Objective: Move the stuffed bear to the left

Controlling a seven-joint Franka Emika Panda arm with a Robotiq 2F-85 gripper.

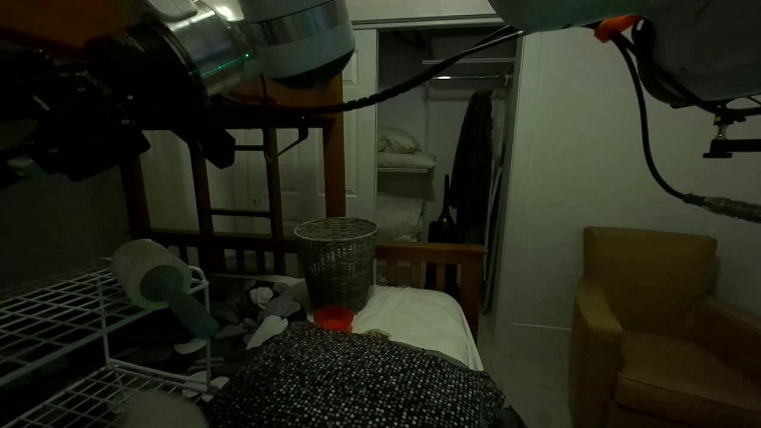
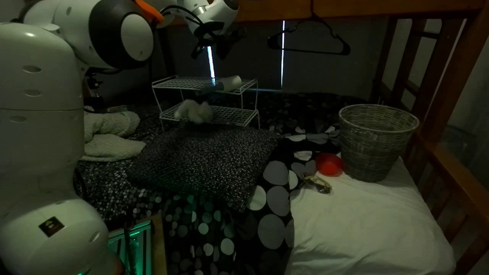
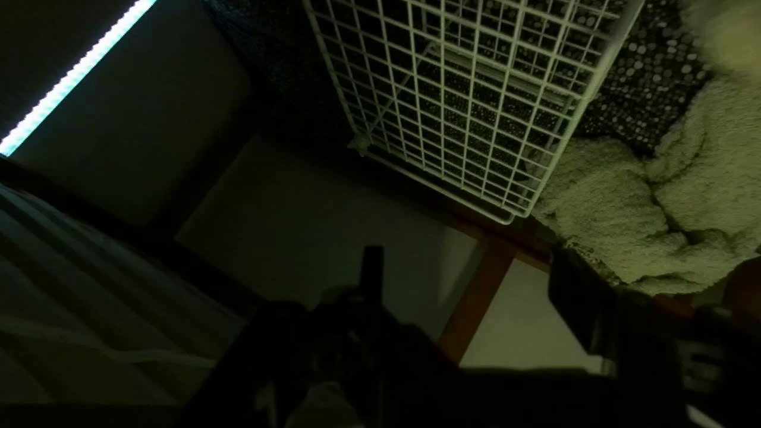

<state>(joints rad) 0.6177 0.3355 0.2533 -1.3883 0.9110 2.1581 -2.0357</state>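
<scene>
Although the room is quite dark, the gripper [image 2: 208,56] can be seen high in the air, above the level of the white wire rack [image 2: 231,114] and well apart from it. In the wrist view its two fingers [image 3: 579,297] stand wide apart; between them only background shows, so it has hold of nothing.

The stuffed bear [image 2: 195,111], cream-white and soft in outline, lies on the lower shelf of the rack, near the front edge and just behind a dark speckled pillow [image 2: 206,160]. Whether it touches this pillow, I cannot tell. On the upper shelf rests a lint roller [image 1: 151,270], with its teal handle reaching out past the edge. A pale fleecy blanket [image 2: 110,133] is heaped on the bed, partly hidden by the robot arm.

In both exterior views a wicker basket [image 2: 374,152] stands upright on the white sheet [image 2: 366,221], and a red bowl [image 2: 329,164] is just beside it. Near the bowl lies a small item [image 2: 318,183], too unclear to name. A black clothes hanger [image 2: 310,51] hangs from the wooden beam [image 2: 363,9]. In an exterior view, a tan armchair [image 1: 654,285] stands near the wall [image 1: 565,148].
</scene>
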